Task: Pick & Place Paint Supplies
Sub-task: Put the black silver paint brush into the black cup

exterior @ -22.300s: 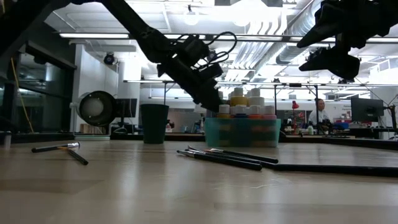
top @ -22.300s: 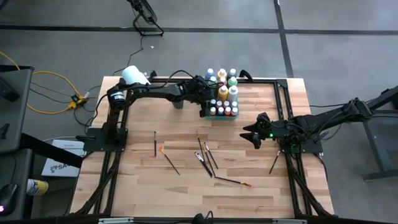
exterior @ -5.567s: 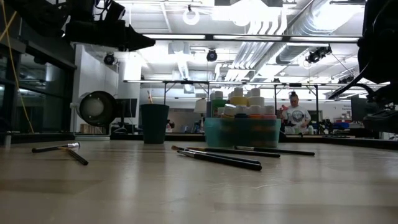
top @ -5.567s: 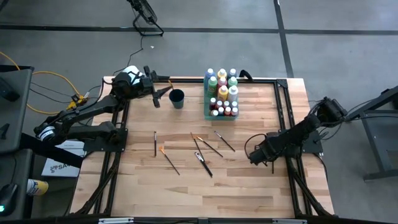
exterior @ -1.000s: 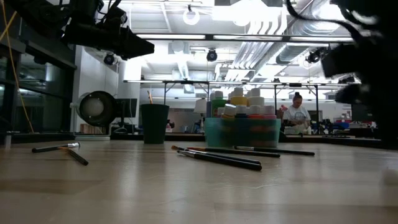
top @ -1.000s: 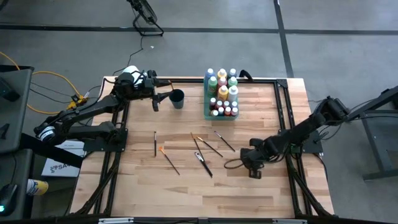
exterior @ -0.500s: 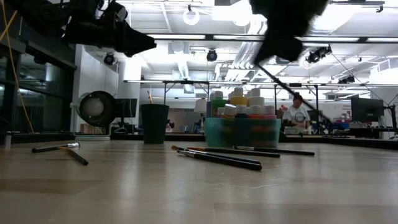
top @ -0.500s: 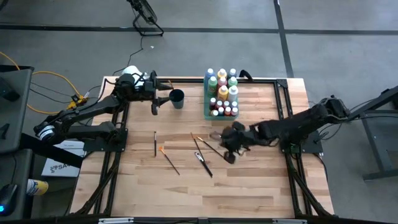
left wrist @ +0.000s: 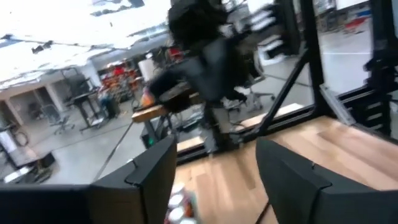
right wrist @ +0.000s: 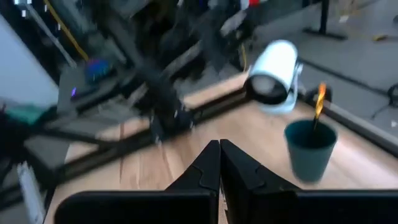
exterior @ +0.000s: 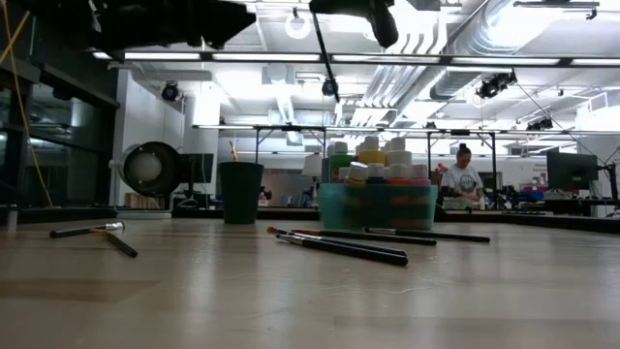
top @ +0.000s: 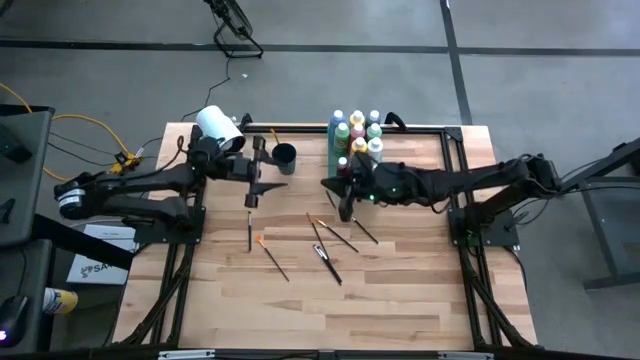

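Note:
My right gripper [top: 333, 188] hovers left of the green tray [top: 333, 170], shut on a thin dark paintbrush [exterior: 325, 63]. The tray holds several paint bottles [top: 357, 135]. My left gripper [top: 262, 181] is open with nothing between its fingers [left wrist: 149, 174], just near-left of the dark cup [top: 284, 157]. In that cup stands an orange-tipped brush [right wrist: 319, 101]. Several more paintbrushes [top: 323, 240] lie flat on the table's middle, two others [top: 249, 230] further left. My right gripper holds the paintbrush by its upper end [exterior: 314, 17], and the gripper's own body hides the place of contact. The brush hangs below the fingers, slanting and lifted clear of the table. In the right wrist view the shut fingers [right wrist: 211, 163] show no brush between them.
A large white roll [top: 216, 122] lies at the table's far left corner, behind my left arm. A dark frame [top: 452, 150] runs along the table's far and side edges. A person [exterior: 463, 179] sits in the room beyond. Bare wood [top: 330, 310] fills the near half.
My right gripper has swung from the table's near right up and toward the far left, carrying the paintbrush lifted clear, and now hangs beside the tray. My left gripper has moved up and to the left, beside the cup.

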Controlling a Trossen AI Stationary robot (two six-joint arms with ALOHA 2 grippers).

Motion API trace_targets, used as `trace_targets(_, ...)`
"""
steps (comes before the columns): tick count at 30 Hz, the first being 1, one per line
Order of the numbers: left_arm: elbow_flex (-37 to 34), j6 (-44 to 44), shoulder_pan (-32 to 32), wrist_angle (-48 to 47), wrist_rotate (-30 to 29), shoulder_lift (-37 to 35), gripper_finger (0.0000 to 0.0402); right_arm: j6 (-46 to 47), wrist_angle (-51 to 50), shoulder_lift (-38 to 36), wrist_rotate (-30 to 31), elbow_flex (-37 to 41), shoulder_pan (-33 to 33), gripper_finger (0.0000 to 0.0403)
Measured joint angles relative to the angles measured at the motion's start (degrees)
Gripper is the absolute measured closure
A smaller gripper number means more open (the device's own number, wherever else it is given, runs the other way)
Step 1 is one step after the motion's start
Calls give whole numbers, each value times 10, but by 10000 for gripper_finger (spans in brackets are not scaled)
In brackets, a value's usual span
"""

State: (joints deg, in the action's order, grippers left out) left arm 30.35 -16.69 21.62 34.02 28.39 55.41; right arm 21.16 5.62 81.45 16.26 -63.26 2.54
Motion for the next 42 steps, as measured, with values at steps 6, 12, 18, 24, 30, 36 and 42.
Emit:
trace_targets(6, 8, -5, -73, 21, -94, 19, 117, -9, 66, 5, 3, 0, -19, 401)
trace_targets(12, 57, -26, -113, -13, -212, 63, 83, -40, 117, 5, 1, 0, -19, 401)
trace_targets(18, 119, -10, -117, -37, -213, 112, 82, -56, 126, 5, 3, 0, -19, 401)
trace_targets(24, 172, 36, -117, -85, -193, 150, 82, -65, 133, 5, 3, 0, -19, 401)
trace_targets(30, 203, 93, -117, -93, -172, 179, 98, -79, 131, 5, 3, 0, -19, 401)
trace_targets(36, 208, 126, -116, -102, -172, 183, 176, -80, 131, 5, 21, 0, -20, 400)
trace_targets(42, 208, 142, -116, -103, -172, 183, 282, -81, 131, 5, 21, 0, -23, 400)
